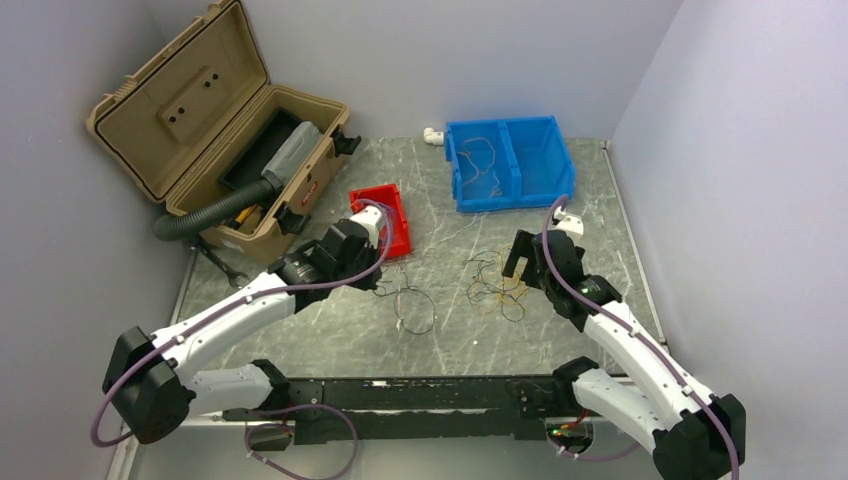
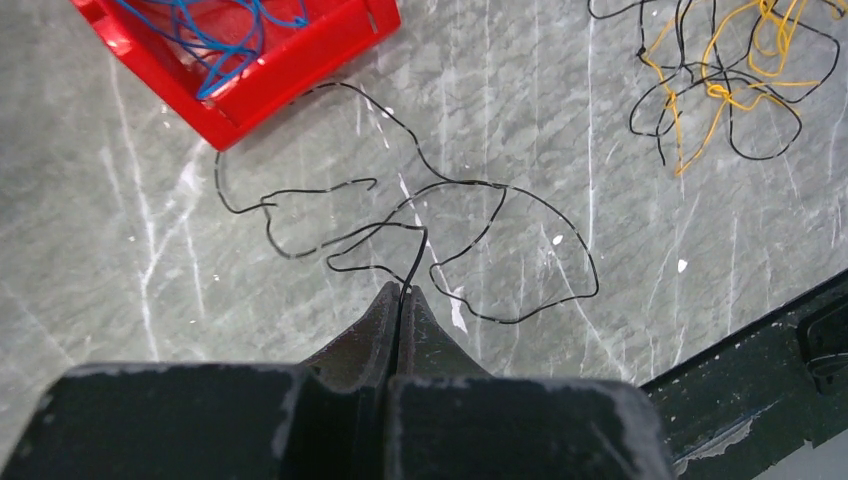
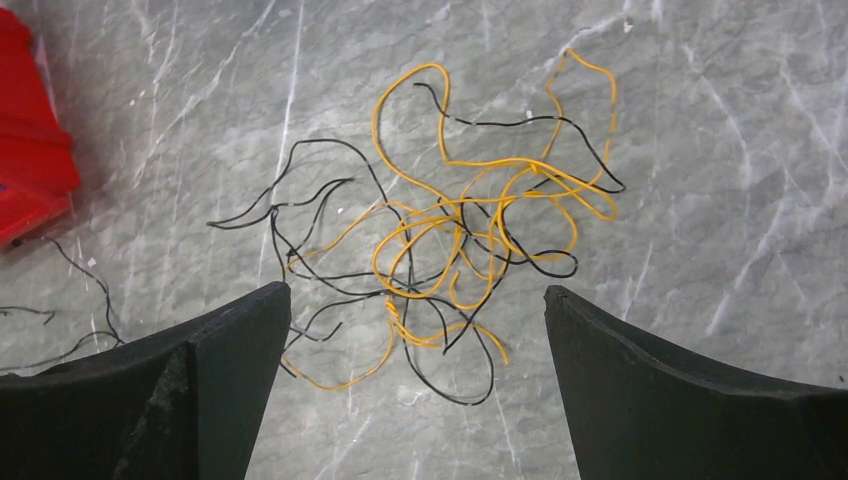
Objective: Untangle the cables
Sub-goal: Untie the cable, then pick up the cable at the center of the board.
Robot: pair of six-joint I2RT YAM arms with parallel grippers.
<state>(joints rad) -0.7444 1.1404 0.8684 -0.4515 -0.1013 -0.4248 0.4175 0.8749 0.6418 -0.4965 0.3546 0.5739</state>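
Observation:
A tangle of yellow-orange and black cables (image 3: 450,212) lies on the marble table, right of centre (image 1: 495,285). My right gripper (image 3: 415,292) is open and empty, hovering well above the tangle, one finger on each side (image 1: 515,258). Loose black cables (image 2: 470,183) are spread out below the red bin (image 1: 410,300). My left gripper (image 2: 402,290) is shut on one black cable, which runs up from between its fingertips (image 1: 385,275). Blue cables (image 2: 225,45) lie inside the red bin (image 2: 300,75). The tangle also shows at the top right of the left wrist view (image 2: 715,90).
A blue two-compartment bin (image 1: 505,205) at the back holds a few thin wires in its left half. An open tan toolbox (image 1: 200,130) with a black corrugated hose (image 1: 205,215) stands at the back left, a wrench (image 1: 220,265) beside it. The black base rail (image 1: 400,395) runs along the near edge.

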